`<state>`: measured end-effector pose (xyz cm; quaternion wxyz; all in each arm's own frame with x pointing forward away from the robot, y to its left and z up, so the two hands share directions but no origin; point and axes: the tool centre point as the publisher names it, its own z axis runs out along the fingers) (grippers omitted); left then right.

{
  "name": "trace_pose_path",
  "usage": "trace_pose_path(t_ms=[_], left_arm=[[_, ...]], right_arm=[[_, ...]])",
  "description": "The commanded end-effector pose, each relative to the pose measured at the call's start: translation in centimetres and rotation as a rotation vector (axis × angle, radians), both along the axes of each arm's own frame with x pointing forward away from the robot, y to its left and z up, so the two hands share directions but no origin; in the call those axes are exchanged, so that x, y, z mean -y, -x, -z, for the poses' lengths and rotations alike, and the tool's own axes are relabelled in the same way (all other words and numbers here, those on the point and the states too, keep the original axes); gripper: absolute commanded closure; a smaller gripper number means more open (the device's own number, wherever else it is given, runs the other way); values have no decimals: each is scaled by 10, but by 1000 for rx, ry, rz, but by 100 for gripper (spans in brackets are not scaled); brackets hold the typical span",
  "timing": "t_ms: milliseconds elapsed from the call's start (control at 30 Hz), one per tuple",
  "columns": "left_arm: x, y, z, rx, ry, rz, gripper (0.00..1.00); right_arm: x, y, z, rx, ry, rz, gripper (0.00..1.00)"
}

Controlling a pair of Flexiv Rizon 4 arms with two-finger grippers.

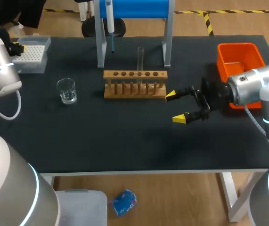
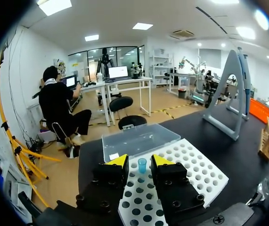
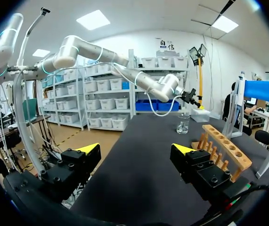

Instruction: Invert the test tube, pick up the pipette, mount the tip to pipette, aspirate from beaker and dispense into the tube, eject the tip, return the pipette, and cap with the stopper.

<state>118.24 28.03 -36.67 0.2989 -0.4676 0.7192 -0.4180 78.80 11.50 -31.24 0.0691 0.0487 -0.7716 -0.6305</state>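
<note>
- Black table (image 1: 125,146); pipette (image 1: 110,21) hangs on its stand, well beyond both claws, not yet picked up.
- Wooden rack (image 1: 134,84) just beside the right claw (image 1: 175,107), which is spread and empty. Test tube (image 1: 140,59) upright in the rack, so the inversion is probably done.
- Left claw (image 2: 140,161) is slightly open over the tip box (image 2: 205,175), with a blue tip (image 2: 142,165) between its fingers, ungripped.
- Everything else pending.

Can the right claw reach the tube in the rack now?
Probably yes: the right claw is open beside the rack, and the tube stands clear above it.
</note>
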Motion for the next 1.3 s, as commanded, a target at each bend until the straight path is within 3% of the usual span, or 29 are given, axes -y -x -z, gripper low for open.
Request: trace_pose_path(t_ms=[33,167,433,867,1300], left_arm=[[0,-2,3,7,0,-2,76],[0,-2,2,7,2,2,78],[0,-3,3,13,-9,15,100],[-1,-2,-5,28,-17,19,100],[-1,5,-25,39,-31,30,100]], right_arm=[[0,1,0,2,1,2,0],[0,1,0,2,1,2,0],[0,1,0,2,1,2,0],[0,1,0,2,1,2,0],[0,1,0,2,1,2,0]])
